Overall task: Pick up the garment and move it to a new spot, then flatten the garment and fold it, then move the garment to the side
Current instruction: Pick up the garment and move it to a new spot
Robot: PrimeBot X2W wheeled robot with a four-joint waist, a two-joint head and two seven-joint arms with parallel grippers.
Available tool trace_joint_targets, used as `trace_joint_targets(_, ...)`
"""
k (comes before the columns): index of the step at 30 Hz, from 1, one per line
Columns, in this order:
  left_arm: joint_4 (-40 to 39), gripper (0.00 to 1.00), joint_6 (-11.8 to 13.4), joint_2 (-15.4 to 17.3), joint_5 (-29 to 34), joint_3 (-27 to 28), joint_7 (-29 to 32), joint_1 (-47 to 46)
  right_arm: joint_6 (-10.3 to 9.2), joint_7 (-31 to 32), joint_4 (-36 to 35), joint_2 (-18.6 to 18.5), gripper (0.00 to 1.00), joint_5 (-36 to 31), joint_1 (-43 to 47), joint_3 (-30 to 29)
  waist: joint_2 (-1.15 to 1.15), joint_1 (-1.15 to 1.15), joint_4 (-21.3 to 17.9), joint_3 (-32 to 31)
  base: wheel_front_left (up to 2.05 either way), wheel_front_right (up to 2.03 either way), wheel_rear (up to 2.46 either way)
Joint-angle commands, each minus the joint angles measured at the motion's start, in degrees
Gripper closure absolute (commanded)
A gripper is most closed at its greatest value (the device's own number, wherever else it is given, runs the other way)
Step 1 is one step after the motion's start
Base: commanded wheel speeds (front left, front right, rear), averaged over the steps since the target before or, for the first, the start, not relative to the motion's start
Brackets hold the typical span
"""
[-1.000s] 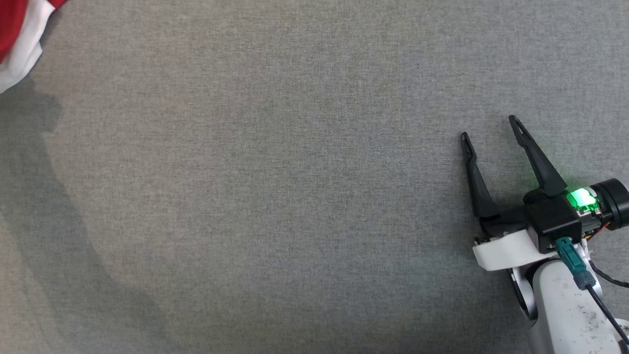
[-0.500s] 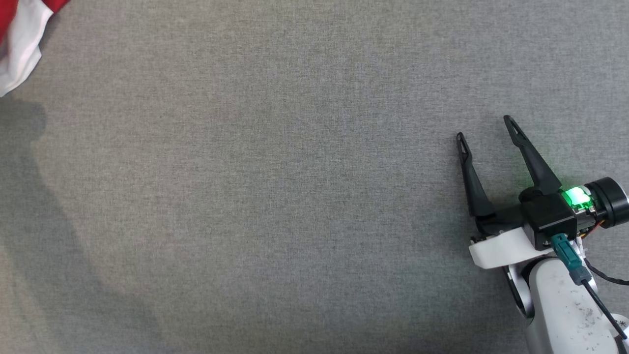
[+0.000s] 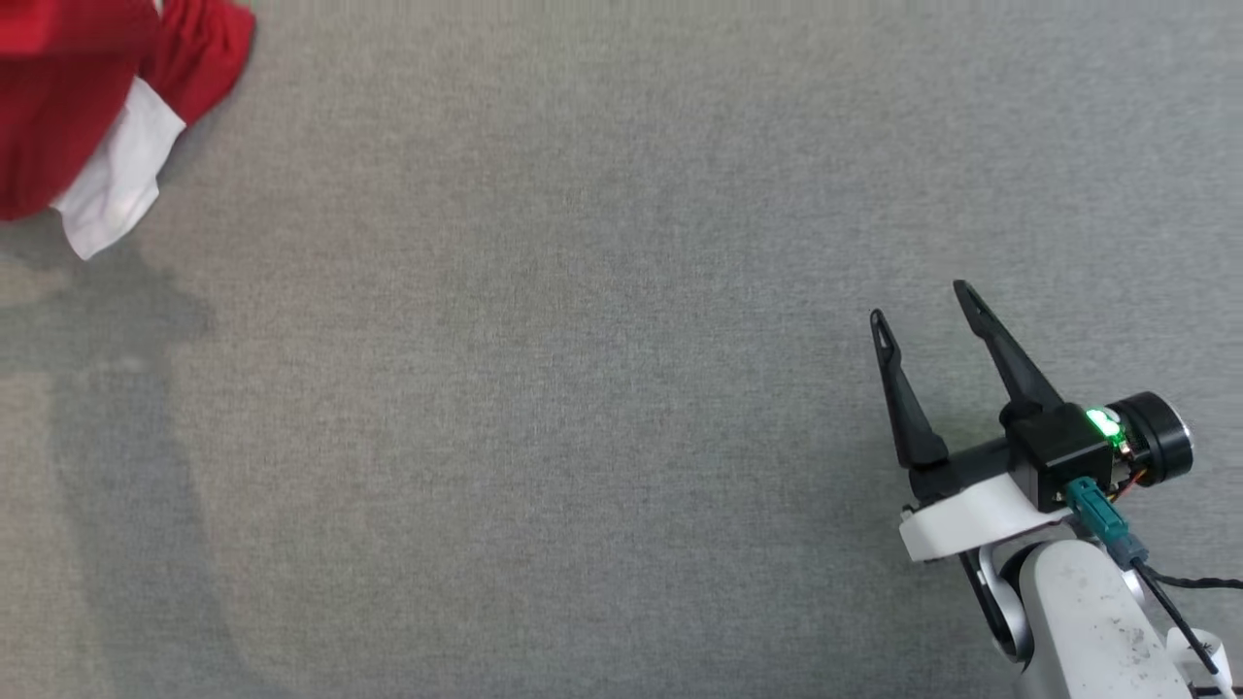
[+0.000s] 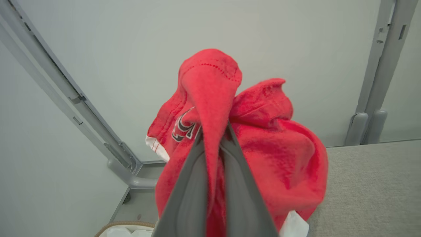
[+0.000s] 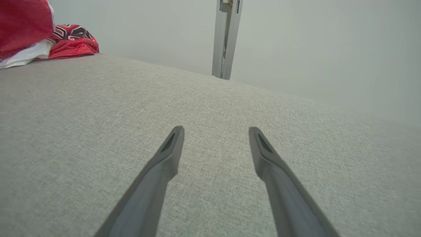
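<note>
The garment (image 3: 87, 116) is red with a white lining and a black-and-white print. It hangs bunched at the head view's top left corner. In the left wrist view my left gripper (image 4: 212, 131) is shut on a fold of the garment (image 4: 263, 148), and the cloth drapes over both fingers and hangs above the table. The right wrist view has the garment (image 5: 29, 36) at its far left, its lower part resting on the table. My right gripper (image 3: 923, 301) stands open over bare cloth at the lower right, fingers (image 5: 171, 148) spread with nothing between them.
The grey fabric table (image 3: 583, 388) stretches between the garment and my right gripper. Grey frame posts (image 4: 375, 82) and a pale wall stand behind the table's far edge. A basket rim (image 4: 125, 227) sits below the table's left edge.
The garment has come further into the head view from the top left, showing more red cloth. The head view has shifted a little, so my right gripper sits lower and further left.
</note>
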Motion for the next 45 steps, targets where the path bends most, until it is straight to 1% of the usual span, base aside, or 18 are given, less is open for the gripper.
trace_joint_targets(1, -1.58, 1.00, -0.15, 0.11, 0.50, -1.54, 0.36, -0.87, -0.06, -0.02, 0.41, -0.18, 0.00, 0.92, 1.17, 0.15, 0.00, 0.00, -2.30, -6.14, 0.00, 0.00, 0.00)
trace_joint_targets(8, -11.58, 1.00, -0.16, -2.73, 0.11, -8.48, 2.02, -0.83, -0.06, -0.02, 1.37, -0.18, 0.00, 4.00, 3.08, -0.05, 0.00, 0.00, -4.97, -11.71, 0.00, 0.00, 0.00)
trace_joint_targets(10, -14.85, 1.00, -0.16, -4.76, -0.48, -10.19, 2.22, -0.78, -0.06, -0.02, 1.69, -0.19, 0.00, 4.90, 3.76, -0.04, 0.00, 0.00, -6.04, -13.32, 0.00, 0.00, 0.00)
trace_joint_targets(14, -19.74, 1.00, 0.24, -10.69, -1.86, -11.86, 1.48, -0.09, -0.06, -0.01, 1.87, -0.18, 0.00, 6.35, 4.58, -0.31, 0.00, 0.00, -7.73, -15.16, 0.00, 0.00, 0.00)
trace_joint_targets(17, -22.06, 1.00, 1.23, -16.77, -3.07, -13.02, -0.09, 2.35, -0.06, -0.02, 1.92, -0.18, 0.00, 7.17, 4.86, -0.71, 0.00, 0.00, -8.71, -15.47, 0.00, 0.00, 0.00)
trace_joint_targets(21, -21.23, 1.00, 1.46, -23.92, -4.04, -13.99, -2.12, 6.39, -0.06, -0.02, 1.81, -0.19, 0.00, 7.69, 4.55, -1.09, 0.00, 0.00, -10.01, -14.48, 0.00, 0.00, 0.00)
trace_joint_targets(23, -19.26, 1.00, 1.38, -26.78, -3.52, -14.66, -2.63, 9.12, -0.06, -0.02, 1.71, -0.18, 0.00, 7.86, 4.00, -1.09, 0.00, 0.00, -10.75, -13.62, 0.00, 0.00, 0.00)
trace_joint_targets(25, -17.26, 1.00, 1.19, -28.93, -2.52, -14.67, -2.96, 11.75, -0.06, -0.02, 1.55, -0.18, 0.00, 7.96, 3.40, -1.21, 0.00, 0.00, -11.46, -12.55, 0.00, 0.00, 0.00)
trace_joint_targets(29, -15.12, 1.00, 1.54, -30.43, 0.09, -10.33, -2.88, 17.53, -0.06, -0.02, 1.52, -0.17, 0.00, 7.85, 2.57, -1.58, 0.00, 0.00, -12.62, -10.24, 0.00, 0.00, 0.00)
trace_joint_targets(30, -14.67, 1.00, 1.47, -30.39, 1.23, -9.43, -2.81, 18.91, -0.06, -0.02, 1.49, -0.18, 0.00, 7.94, 2.36, -1.62, 0.00, 0.00, -12.84, -9.74, 0.00, 0.00, 0.00)
trace_joint_targets(35, -12.49, 1.00, 0.92, -28.86, 5.32, -3.86, -2.83, 24.87, -0.06, -0.02, 1.31, -0.18, 0.00, 7.79, 1.83, -2.51, 0.00, 0.00, -12.87, -7.82, 0.00, 0.00, 0.00)
trace_joint_targets(40, -11.76, 1.00, 0.72, -27.83, 8.43, 1.53, -2.83, 28.89, -0.06, -0.02, 1.46, -0.16, 0.00, 7.15, 1.85, -3.11, 0.00, 0.00, -11.91, -7.35, 0.00, 0.00, 0.00)
trace_joint_targets(41, -11.61, 0.81, 0.68, -27.78, 8.92, 2.40, -2.84, 29.55, -0.06, -0.02, 1.55, -0.15, 0.00, 7.14, 1.78, -3.03, 0.00, 0.00, -11.71, -7.36, 0.00, 0.00, 0.00)
trace_joint_targets(42, -11.56, 0.54, 0.62, -27.81, 9.52, 3.30, -2.84, 30.22, -0.06, -0.02, 1.63, -0.18, 0.00, 7.04, 1.66, -3.00, 0.00, 0.00, -11.43, -7.41, 0.00, 0.00, 0.00)
trace_joint_targets(43, -11.57, 0.03, 0.56, -27.82, 10.01, 3.94, -2.84, 30.71, -0.06, -0.02, 1.71, -0.19, 0.00, 6.96, 1.56, -2.90, 0.00, 0.00, -11.26, -7.47, 0.00, 0.00, 0.00)
trace_joint_targets(44, -11.54, 0.00, 0.53, -27.95, 10.64, 4.82, -2.84, 31.29, -0.06, -0.02, 1.78, -0.19, 0.00, 6.81, 1.48, -2.87, 0.00, 0.00, -10.99, -7.60, 0.00, 0.00, 0.00)
trace_joint_targets(45, -11.69, 0.00, 0.49, -28.09, 11.27, 5.43, -2.84, 31.73, -0.06, -0.02, 1.83, -0.19, 0.00, 6.74, 1.47, -2.86, 0.00, 0.00, -10.80, -7.74, 0.00, 0.00, 0.00)
